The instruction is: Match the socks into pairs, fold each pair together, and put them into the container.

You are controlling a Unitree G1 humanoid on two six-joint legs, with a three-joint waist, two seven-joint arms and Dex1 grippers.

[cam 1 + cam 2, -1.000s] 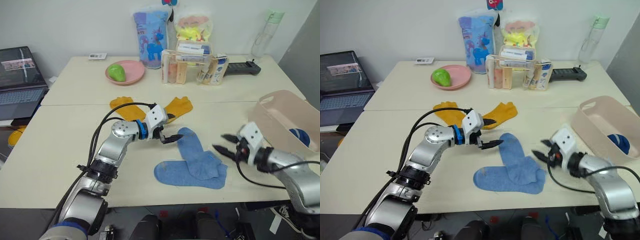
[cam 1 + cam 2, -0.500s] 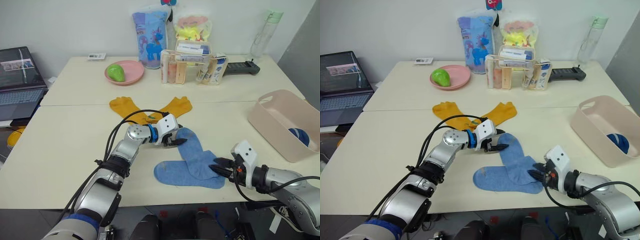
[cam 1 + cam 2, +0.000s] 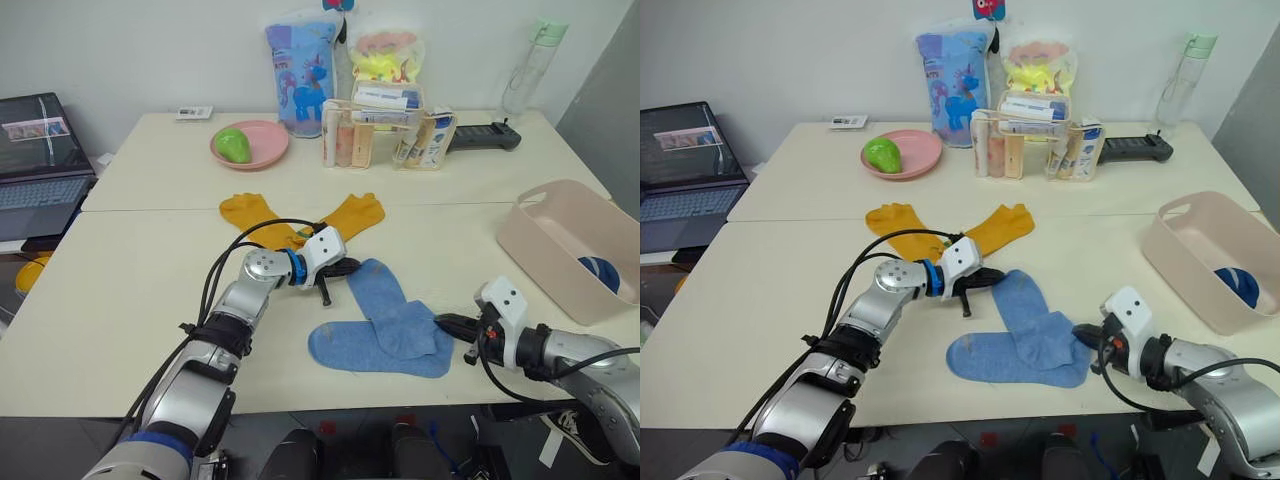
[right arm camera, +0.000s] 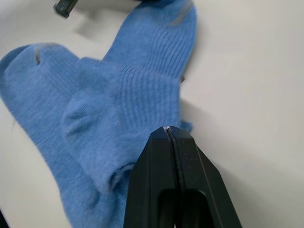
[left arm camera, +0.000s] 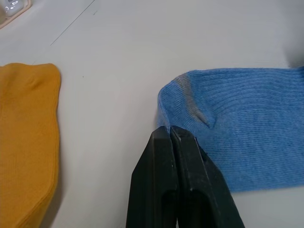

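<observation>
Pale cream table (image 3: 130,300) (two tops pushed together) against a plain white wall (image 3: 130,50), open laptop (image 3: 40,150) alongside.

Bright even light, soft shadows, wrist foreground blurred.

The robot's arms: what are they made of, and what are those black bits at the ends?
Both arms are silver metal segments with black cables looped outside. The left arm has a blue ring near the wrist. Each ends in a white block carrying black jaws: left gripper, right gripper.
</observation>
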